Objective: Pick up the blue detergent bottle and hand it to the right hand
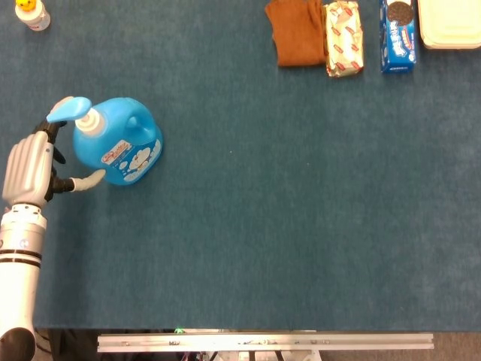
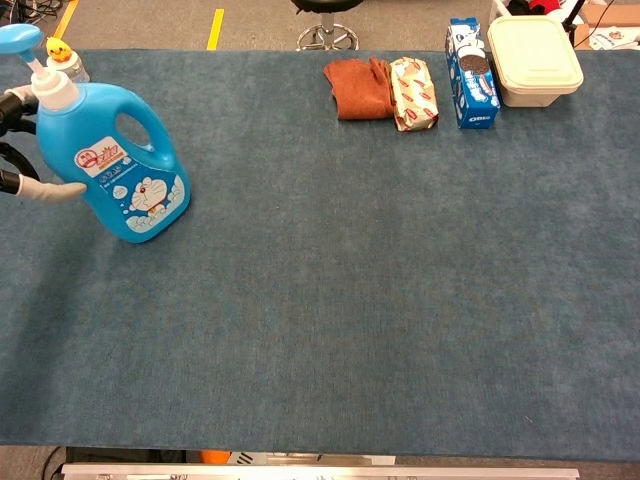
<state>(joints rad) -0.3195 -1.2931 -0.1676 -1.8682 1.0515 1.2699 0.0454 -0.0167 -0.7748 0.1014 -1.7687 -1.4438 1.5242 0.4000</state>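
Observation:
The blue detergent bottle (image 1: 120, 147) (image 2: 115, 160) stands upright on the blue table mat at the far left, its light-blue pump head pointing left. My left hand (image 1: 28, 169) sits just left of it with its fingers spread and nothing in its grasp. Its thumb (image 2: 55, 190) reaches toward the bottle's lower left side, at or just short of the surface. Only the thumb and a bit of the hand show at the left edge of the chest view. Neither view shows my right hand.
A small yellow-capped bottle (image 1: 31, 11) stands at the far left corner. Along the back right lie a brown cloth (image 1: 297, 34), a snack packet (image 1: 343, 37), a blue cookie box (image 1: 397, 36) and a white lidded container (image 1: 449, 22).

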